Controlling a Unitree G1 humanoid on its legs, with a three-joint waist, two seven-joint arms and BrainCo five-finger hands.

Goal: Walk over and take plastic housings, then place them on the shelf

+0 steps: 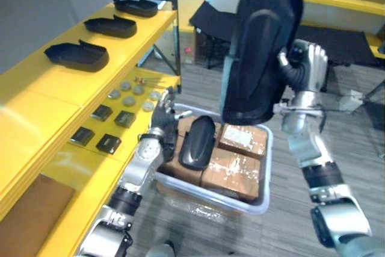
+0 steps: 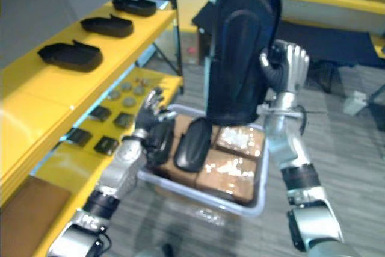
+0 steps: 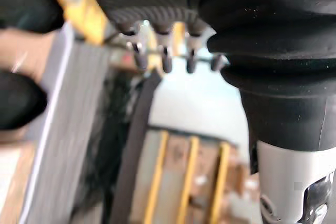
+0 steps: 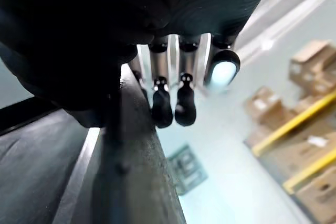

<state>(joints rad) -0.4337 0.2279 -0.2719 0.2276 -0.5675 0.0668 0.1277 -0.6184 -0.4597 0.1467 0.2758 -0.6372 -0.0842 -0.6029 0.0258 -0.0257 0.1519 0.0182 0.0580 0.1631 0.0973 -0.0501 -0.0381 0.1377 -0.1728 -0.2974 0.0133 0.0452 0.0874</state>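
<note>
- Left eye view, held item: large black plastic housing (image 1: 261,46), upright, raised above the clear bin (image 1: 268,148). Right hand (image 1: 308,61) at its right edge, fingers wrapped round that edge.
- Left eye view, bin: cardboard boxes (image 1: 233,170) packed inside, smaller black housing (image 1: 197,142) lying on top of them. Left hand (image 1: 160,118) at the bin's left rim, fingers loosely spread, gripping nothing.
- Left eye view, yellow shelf (image 1: 36,97) along the left:
  - Upper level: near shelf housing (image 1: 76,55), middle shelf housing (image 1: 110,26) and far shelf housing (image 1: 136,7), in a row, apart from one another.
  - Lower level: small black square parts (image 1: 109,143) and grey discs (image 1: 128,100).
- Right eye view: same layout, the raised housing clear of the boxes beneath it.
- Left wrist view: row of silver dark-tipped fingers (image 3: 167,61) held straight, open, holding nothing. Surroundings too blurred to name.
- Right wrist view: fingers (image 4: 163,106) hooked over the dark rim of the large housing, thumb side hidden.
</note>
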